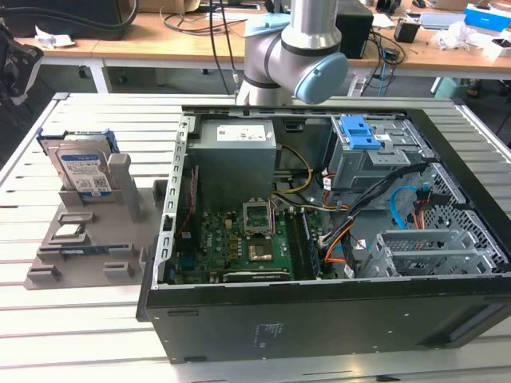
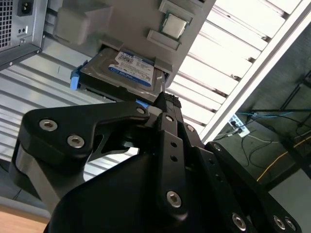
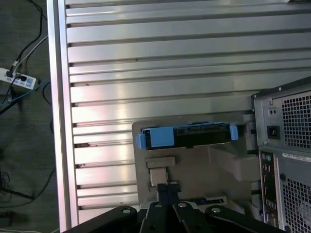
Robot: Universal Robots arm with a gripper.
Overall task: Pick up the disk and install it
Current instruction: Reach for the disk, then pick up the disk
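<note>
Slatted aluminium table (image 1: pixel 48 335) carries an open computer case (image 1: pixel 335 327) and, at the exterior view's left of it, a grey holder (image 1: pixel 120 183). The disk (image 1: pixel 82 171) stands on edge in that holder, outside the case, with its blue frame around it. In both wrist views the gripper (image 2: pixel 165 101) (image 3: pixel 167 186) points toward the holder, apart from the disk (image 2: pixel 121 68) (image 3: pixel 184 137). Its fingers seem pressed together at the tips, holding nothing. The arm (image 1: pixel 291 48) rises behind the case.

The grey arm (image 1: pixel 297 48) rises at the back in the exterior view. Its black gripper (image 3: pixel 168 186) has fingers pressed together, holding nothing.
</note>
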